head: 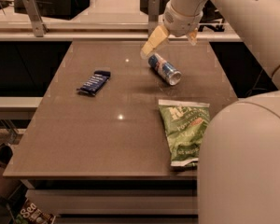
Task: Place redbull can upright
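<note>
Thin aluminium, blue and silver, is forming the redbull can, which is lying on its side toward the far right of the surface. One shiny silver end is pointing near and right, the other far and left. It is likely behaving as a light, stiff but dentable shell: smooth, slippery, and ready to roll sideways if nudged. The soundest hold, in my judgement, is across the round body near its middle, with the fingers squeezing the curved sides gently, so that the can is tipping onto one flat end without slipping out.

The hand is hovering just above the can's far end with its two pale fingers spread apart, gripping nothing. The left finger's tip is hanging close over the can, though I cannot tell whether it is touching.

Nearer, on the right, a green chip bag is lying flat, apart from the can. A dark-blue snack bar wrapper is resting well to the left.
</note>
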Action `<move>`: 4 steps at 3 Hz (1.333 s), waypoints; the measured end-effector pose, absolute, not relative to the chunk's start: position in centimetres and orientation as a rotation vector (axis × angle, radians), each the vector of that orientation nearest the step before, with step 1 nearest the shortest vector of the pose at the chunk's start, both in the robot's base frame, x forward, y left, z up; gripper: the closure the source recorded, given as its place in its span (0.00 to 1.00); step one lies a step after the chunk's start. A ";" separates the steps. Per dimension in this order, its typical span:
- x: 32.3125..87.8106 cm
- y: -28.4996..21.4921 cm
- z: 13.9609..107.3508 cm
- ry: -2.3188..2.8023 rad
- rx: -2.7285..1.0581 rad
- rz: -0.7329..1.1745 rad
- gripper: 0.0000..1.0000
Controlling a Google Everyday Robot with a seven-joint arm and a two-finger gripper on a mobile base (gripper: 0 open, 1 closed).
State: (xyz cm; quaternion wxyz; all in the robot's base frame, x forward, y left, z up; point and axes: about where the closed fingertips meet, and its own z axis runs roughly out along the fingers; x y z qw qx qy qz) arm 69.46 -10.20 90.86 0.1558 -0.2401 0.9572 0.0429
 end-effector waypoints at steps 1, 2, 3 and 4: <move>69.4 -9.4 90.2 2.735 -0.725 0.152 0.00; 69.1 -8.6 89.1 2.743 -0.750 0.178 0.00; 68.6 -8.2 88.2 2.762 -0.766 0.193 0.00; 68.4 -8.3 87.4 2.788 -0.778 0.193 0.00</move>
